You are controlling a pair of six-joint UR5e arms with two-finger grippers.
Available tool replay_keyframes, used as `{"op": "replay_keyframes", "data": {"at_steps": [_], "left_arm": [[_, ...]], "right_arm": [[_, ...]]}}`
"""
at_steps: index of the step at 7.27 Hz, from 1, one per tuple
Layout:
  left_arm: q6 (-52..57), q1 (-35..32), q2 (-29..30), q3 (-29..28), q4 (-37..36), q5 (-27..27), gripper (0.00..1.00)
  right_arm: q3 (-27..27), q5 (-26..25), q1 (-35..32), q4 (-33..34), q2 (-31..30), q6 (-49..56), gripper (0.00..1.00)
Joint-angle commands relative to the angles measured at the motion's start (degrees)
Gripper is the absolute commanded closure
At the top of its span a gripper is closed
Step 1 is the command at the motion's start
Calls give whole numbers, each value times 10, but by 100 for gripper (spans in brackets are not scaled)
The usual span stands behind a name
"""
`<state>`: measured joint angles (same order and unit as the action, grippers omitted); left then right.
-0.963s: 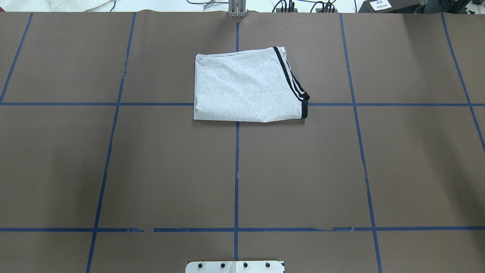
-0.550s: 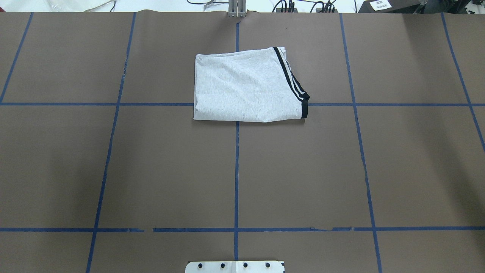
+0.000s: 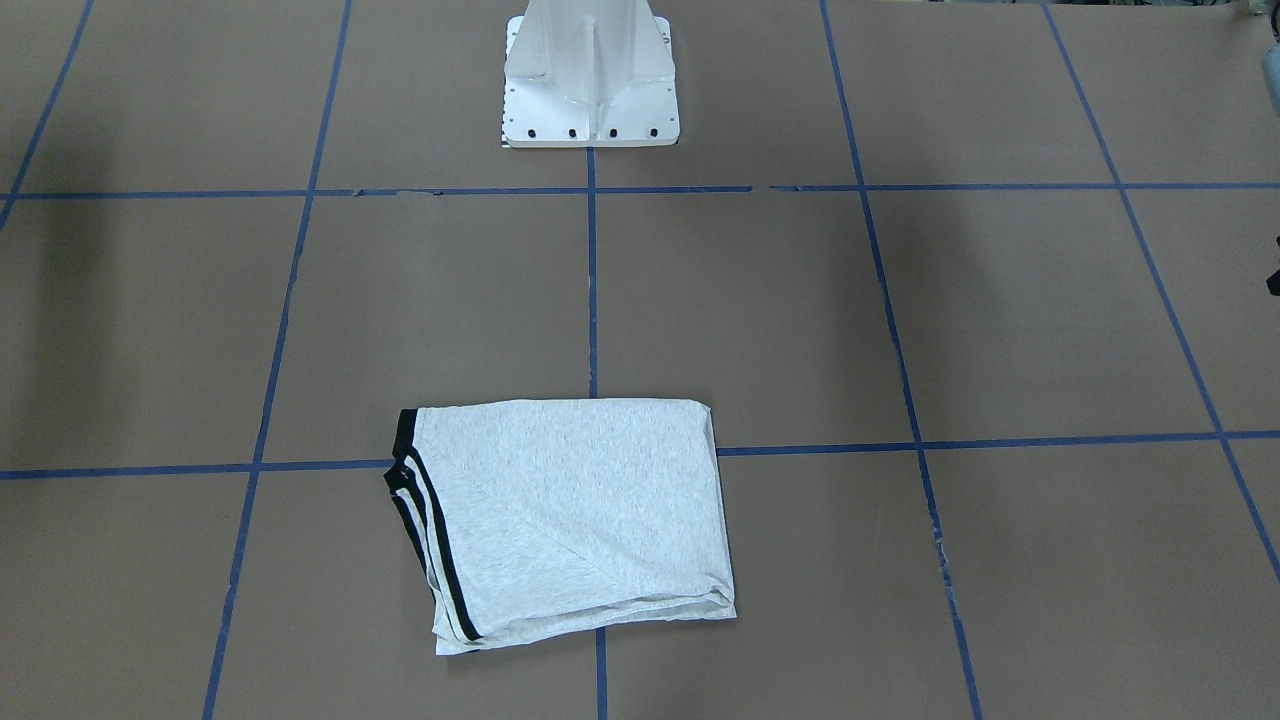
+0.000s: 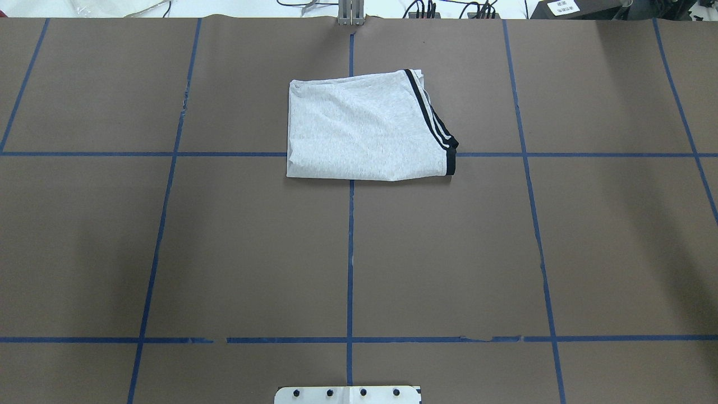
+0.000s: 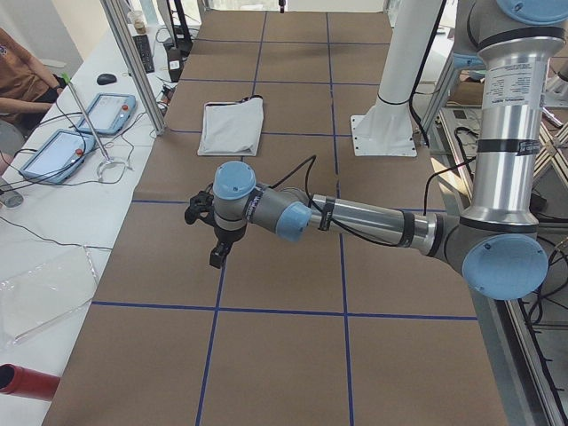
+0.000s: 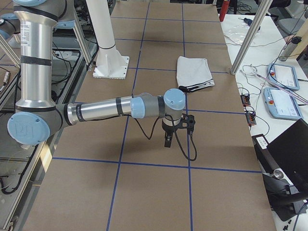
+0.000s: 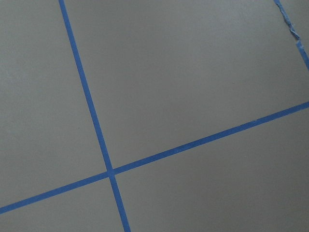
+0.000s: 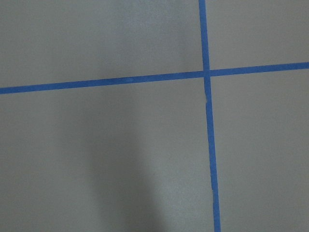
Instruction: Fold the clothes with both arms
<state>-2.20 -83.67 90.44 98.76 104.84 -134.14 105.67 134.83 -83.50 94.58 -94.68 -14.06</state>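
Left gripper [image 5: 216, 257], small, black, two-finger: hangs fingers-down well above the paper, holding nothing. It shows only in the left side view, so I cannot tell whether the jaws are parted or closed.

Right gripper [image 6: 167, 142], same type: points down above the paper, nothing in it. It shows only in the right side view; jaw state cannot be told.

Left arm [image 5: 364, 220], silver-grey, jointed, light-blue joint caps: forearm lies level and low, reaching out well to the robot's left of the white pedestal base [image 4: 348, 394].

Right arm [image 6: 96, 109], same build: forearm level and low, reaching out well to the robot's right of the pedestal base.

Both wrist views show only paper and crossing tape lines.

Light heather-grey T-shirt [image 4: 359, 134] with black stripes: folded into a rough rectangle and lying flat, straight out in front of the pedestal base and well apart from it, towards the table's far side. It straddles the blue tape line [image 4: 349, 252] that runs out from the base. The striped edge lies on the robot's right side. Neither gripper touches it.

Table [image 4: 252, 252]: brown paper cover with a blue tape grid.
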Motion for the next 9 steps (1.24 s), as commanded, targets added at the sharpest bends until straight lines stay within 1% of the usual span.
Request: {"op": "replay_keyframes", "data": {"at_steps": [1,4,6,9], "left_arm": [[0,0,0,0,0,0,0],[0,0,0,-5,-1,-1,0],[0,-13,0,-12,-3,-2,0],[0,-22,1,-15,-3,-2,0]], "right_arm": [[2,-4,0,-1,0,0,0],[-4,-4,0,0,-5,0,0],[-26,-3,-4,0,-6,-1,0],[-24,-4,-11,-1,-6,0,0]]}}
